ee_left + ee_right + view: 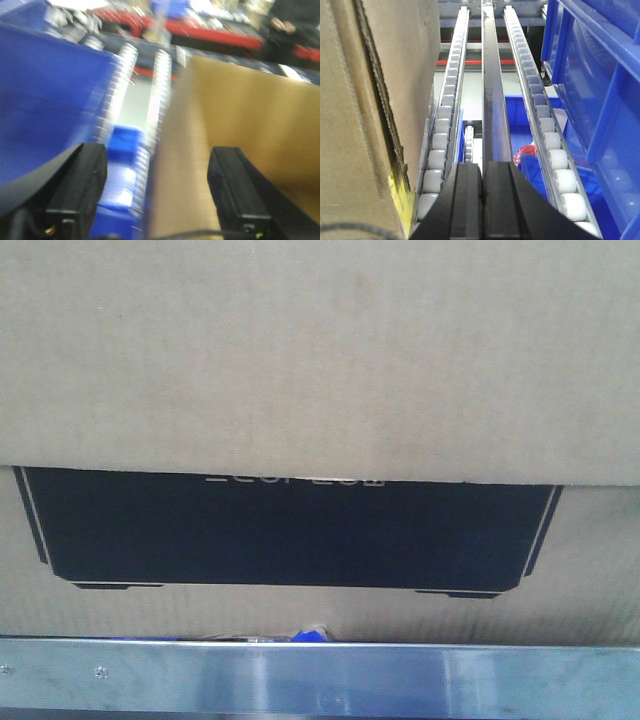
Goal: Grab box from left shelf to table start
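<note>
The box (320, 360), brown cardboard with a wide black printed panel (290, 540), fills the front view and sits just behind the left shelf's silvery front rail (320, 677). The left wrist view is blurred. There my left gripper (156, 192) is open, with the box's (240, 115) near edge between its black fingers (75, 185) and a white roller track (155, 100) running along the box's left side. My right gripper (483, 195) is shut with nothing in it. It hangs over the shelf's roller tracks (445, 125) just right of the box's side (350, 125).
A large blue bin (45, 100) stands left of my left gripper. Blue bins (600, 100) wall in the right side of my right gripper. A dark metal divider bar (491, 100) runs ahead between two roller tracks, with a red item (526, 152) below them.
</note>
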`<action>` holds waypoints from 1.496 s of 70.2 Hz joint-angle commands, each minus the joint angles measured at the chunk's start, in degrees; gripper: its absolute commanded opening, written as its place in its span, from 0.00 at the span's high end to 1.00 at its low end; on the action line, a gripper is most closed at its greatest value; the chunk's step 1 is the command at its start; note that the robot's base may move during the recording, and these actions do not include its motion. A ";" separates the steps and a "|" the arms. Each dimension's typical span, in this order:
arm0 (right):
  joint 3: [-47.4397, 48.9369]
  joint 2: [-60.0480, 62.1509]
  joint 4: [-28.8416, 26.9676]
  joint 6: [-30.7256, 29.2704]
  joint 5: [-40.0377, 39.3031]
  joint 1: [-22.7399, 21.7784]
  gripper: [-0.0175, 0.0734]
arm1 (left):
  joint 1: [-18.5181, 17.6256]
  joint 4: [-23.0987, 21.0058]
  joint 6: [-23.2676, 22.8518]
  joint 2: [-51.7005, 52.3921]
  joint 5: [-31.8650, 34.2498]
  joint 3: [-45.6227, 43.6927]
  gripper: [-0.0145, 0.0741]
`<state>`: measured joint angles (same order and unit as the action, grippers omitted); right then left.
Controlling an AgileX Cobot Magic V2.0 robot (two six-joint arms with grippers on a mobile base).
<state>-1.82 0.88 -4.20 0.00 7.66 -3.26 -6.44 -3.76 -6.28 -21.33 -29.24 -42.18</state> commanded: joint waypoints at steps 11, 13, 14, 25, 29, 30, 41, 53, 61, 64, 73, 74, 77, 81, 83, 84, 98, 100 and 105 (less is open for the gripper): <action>-0.15 0.28 0.40 0.00 -5.63 -0.15 0.75 | -14.46 0.43 0.01 -13.51 -8.33 -16.22 0.48; -0.15 0.28 0.40 0.00 -5.63 -0.15 0.75 | -15.69 0.43 0.01 -15.42 -10.70 -17.91 0.48; -0.15 0.28 0.40 0.00 -5.63 -0.15 0.75 | -16.23 0.43 0.01 -16.38 -12.48 -18.72 0.48; -0.15 0.28 0.40 0.00 -5.69 -0.15 0.75 | -17.75 3.76 -1.11 -28.42 -25.03 -27.76 0.48; -0.15 0.28 0.40 0.00 -5.77 -0.15 0.75 | -17.03 7.45 -4.49 -31.62 -29.43 -30.52 0.48; -0.15 0.28 0.40 0.00 -5.77 -0.15 0.75 | -16.82 8.18 -5.40 -32.31 -30.38 -31.23 0.48; -0.15 0.28 0.40 0.00 -6.47 -0.15 0.75 | -14.68 11.18 -8.17 -39.82 -37.41 -37.42 0.48; 0.32 0.28 0.11 0.00 -10.56 -0.15 0.75 | -14.41 10.89 -8.17 -44.73 -38.72 -38.12 0.48; 4.04 0.28 -0.26 0.00 -10.11 -0.15 0.75 | -14.41 10.89 -8.17 -46.50 -39.76 -38.12 0.48; 6.52 0.28 -0.26 0.00 -8.88 -0.15 0.75 | -14.41 10.89 -8.18 -46.76 -39.88 -38.12 0.48; 15.26 0.28 -0.47 0.00 -0.11 -0.15 0.74 | -14.41 10.89 -8.28 -46.90 -39.88 -38.12 0.48; 16.34 0.28 -0.47 0.00 1.04 -0.15 0.74 | -14.41 10.89 -8.28 -46.90 -39.88 -38.12 0.48; 19.98 0.28 -0.69 0.00 4.86 -0.15 0.73 | -14.41 10.89 -8.28 -46.90 -39.88 -38.12 0.48; 23.76 -0.21 -1.60 0.00 8.84 -0.15 0.66 | -14.41 10.89 -8.28 -46.90 -39.88 -38.12 0.48; 25.96 -0.81 -2.02 0.00 10.53 -0.08 0.60 | -14.41 10.89 -8.28 -46.90 -39.88 -38.12 0.48; 26.82 -1.12 -2.40 0.00 11.44 -0.08 0.57 | -14.41 10.89 -8.28 -46.90 -39.88 -38.12 0.48; 38.43 -10.38 -3.94 0.00 23.43 1.15 0.11 | -14.41 10.89 -8.28 -46.90 -39.77 -38.12 0.48; 40.32 -12.42 -4.22 0.00 25.07 1.35 0.12 | -14.41 10.89 -8.28 -46.90 -39.77 -38.12 0.48; 43.81 -17.04 -4.57 0.00 26.95 1.73 0.13 | -14.41 11.02 -8.19 -46.90 -39.77 -38.12 0.48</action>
<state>36.91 -10.55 -8.04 0.00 36.40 -2.03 -20.91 6.71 -13.86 -69.39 -70.97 -78.42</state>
